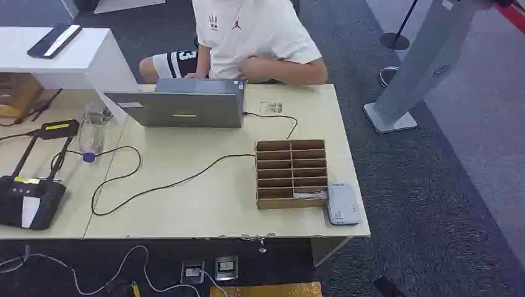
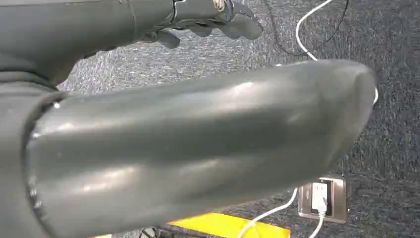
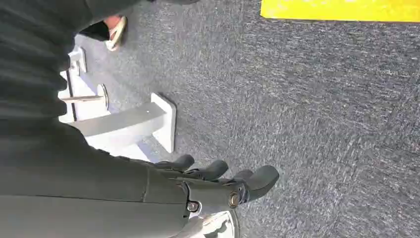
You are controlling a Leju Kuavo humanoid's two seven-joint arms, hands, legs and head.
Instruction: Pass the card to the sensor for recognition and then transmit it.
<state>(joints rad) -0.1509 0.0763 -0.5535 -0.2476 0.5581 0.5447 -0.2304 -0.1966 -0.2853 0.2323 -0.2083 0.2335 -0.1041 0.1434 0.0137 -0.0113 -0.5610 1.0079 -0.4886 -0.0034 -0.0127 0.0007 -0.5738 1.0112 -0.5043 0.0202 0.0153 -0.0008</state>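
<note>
I'm looking down on the bench (image 1: 204, 210): a brown slotted box (image 1: 291, 173) sits near its right edge, with what might be cards in its nearest slot. A white sensor (image 1: 343, 203) lies just beside it. A person (image 1: 254, 37) sits behind the laptop (image 1: 186, 103).

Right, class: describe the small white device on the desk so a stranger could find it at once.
Start at the long pale desk where a person sits behind a grey laptop. Go to the brown divided box near its right end. The white device lies flat just right of that box, the only rounded white thing there.
</note>
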